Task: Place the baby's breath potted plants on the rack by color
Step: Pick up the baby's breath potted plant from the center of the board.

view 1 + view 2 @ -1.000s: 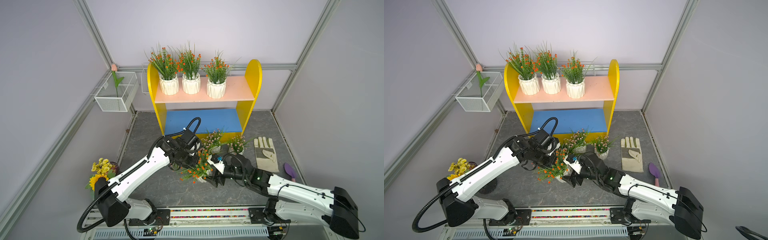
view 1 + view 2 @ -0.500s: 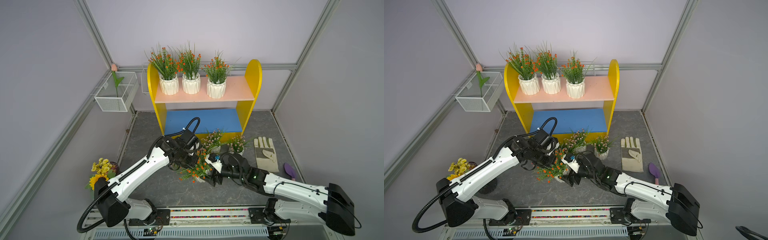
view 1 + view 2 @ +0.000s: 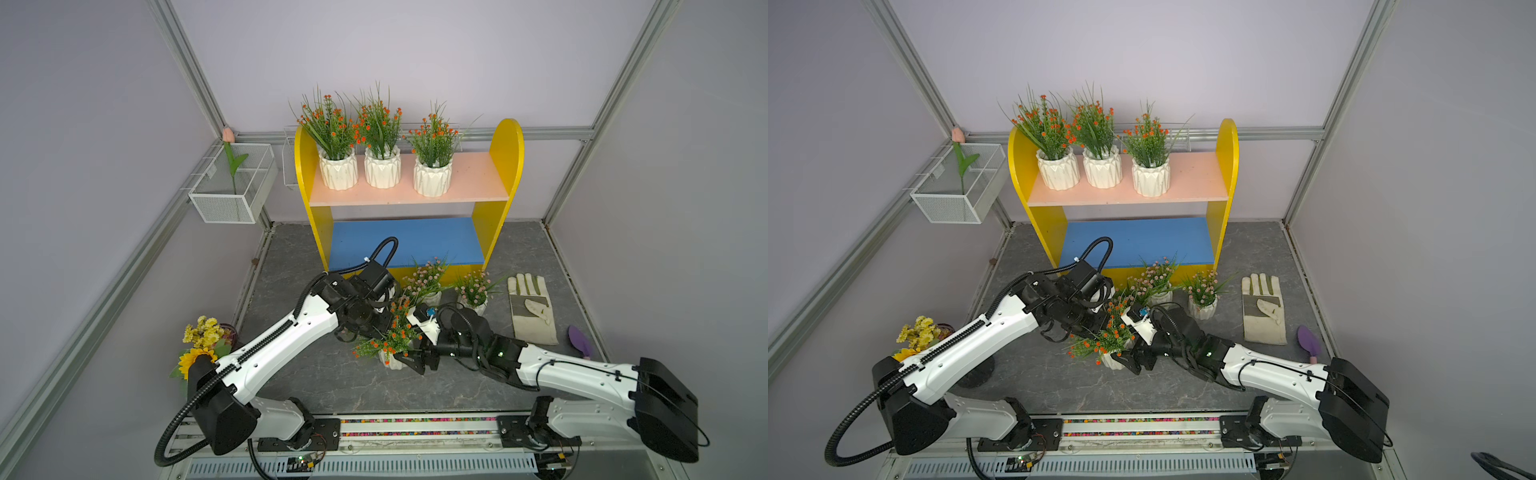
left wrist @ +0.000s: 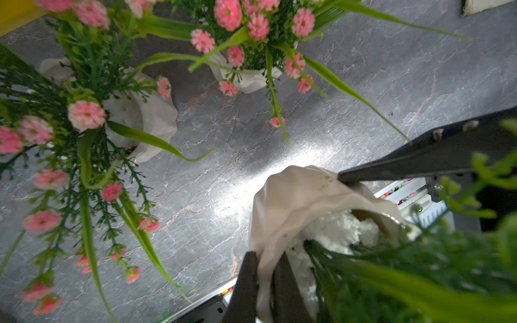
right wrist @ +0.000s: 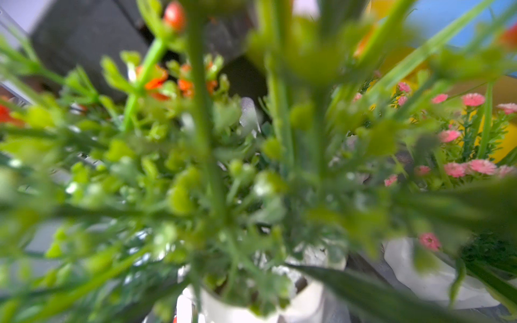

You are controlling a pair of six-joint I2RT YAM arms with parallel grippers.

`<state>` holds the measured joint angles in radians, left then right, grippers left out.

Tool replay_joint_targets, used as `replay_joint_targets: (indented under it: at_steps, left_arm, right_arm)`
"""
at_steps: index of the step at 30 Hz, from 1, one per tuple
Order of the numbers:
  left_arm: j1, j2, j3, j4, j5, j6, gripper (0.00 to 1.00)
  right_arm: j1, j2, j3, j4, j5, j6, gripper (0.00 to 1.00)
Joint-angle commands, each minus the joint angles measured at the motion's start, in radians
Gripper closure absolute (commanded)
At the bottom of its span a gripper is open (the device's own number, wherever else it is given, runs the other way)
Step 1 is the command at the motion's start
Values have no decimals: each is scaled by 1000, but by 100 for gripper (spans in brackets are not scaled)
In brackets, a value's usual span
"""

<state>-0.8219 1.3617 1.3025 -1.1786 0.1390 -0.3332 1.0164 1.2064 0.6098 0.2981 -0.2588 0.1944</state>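
Observation:
Three orange-flowered baby's breath potted plants (image 3: 382, 166) stand on the pink upper board of the yellow rack (image 3: 505, 166). Two pink-flowered ones (image 3: 428, 286) (image 3: 473, 291) stand on the floor in front of it. Another orange-flowered plant (image 3: 395, 336) leans between my arms. My left gripper (image 4: 265, 257) is shut on the rim of its white pot (image 4: 293, 201). My right gripper (image 3: 415, 360) is open, its jaws on either side of that pot, and one black finger (image 4: 419, 159) touches the pot's side. Foliage blurs the right wrist view, and the pot (image 5: 237, 307) shows low in it.
A work glove (image 3: 532, 309) and a purple trowel (image 3: 579, 340) lie on the floor at the right. A sunflower bouquet (image 3: 201, 340) stands at the left by my left arm. A wire basket (image 3: 216, 208) with a tulip hangs on the left wall.
My right gripper has slid left, closer in around the orange plant's pot, its jaws equally wide. The left gripper keeps its pinch on the rim and has barely moved.

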Motion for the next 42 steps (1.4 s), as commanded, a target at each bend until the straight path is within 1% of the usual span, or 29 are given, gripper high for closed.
replay_joint_targets:
  at_steps: [1, 15, 19, 29, 36, 39, 42]
  left_arm:
    - [-21, -30, -2, 155, 117, 2, 100]
    - [-22, -47, -30, 149, 91, 1, 100]
    - [-21, -54, -37, 152, 90, 1, 100]
    - [-22, -64, -46, 148, 86, 2, 100]
    - [-21, -66, -51, 154, 93, 5, 100]
    - [-20, -70, -56, 151, 87, 3, 100]
    - [-21, -79, -57, 156, 83, 3, 100]
  right_arm:
    - [14, -27, 0, 149, -22, 36, 12]
    - [14, -138, 2, 16, 54, -17, 12]
    - [14, -161, 8, -11, 57, -29, 12]
    - [14, -180, 33, -66, 79, -63, 12]
    - [13, -166, 63, -99, 85, -88, 12]
    - [14, -178, 74, -137, 123, -103, 12]
    - [13, -186, 77, -153, 104, -113, 12]
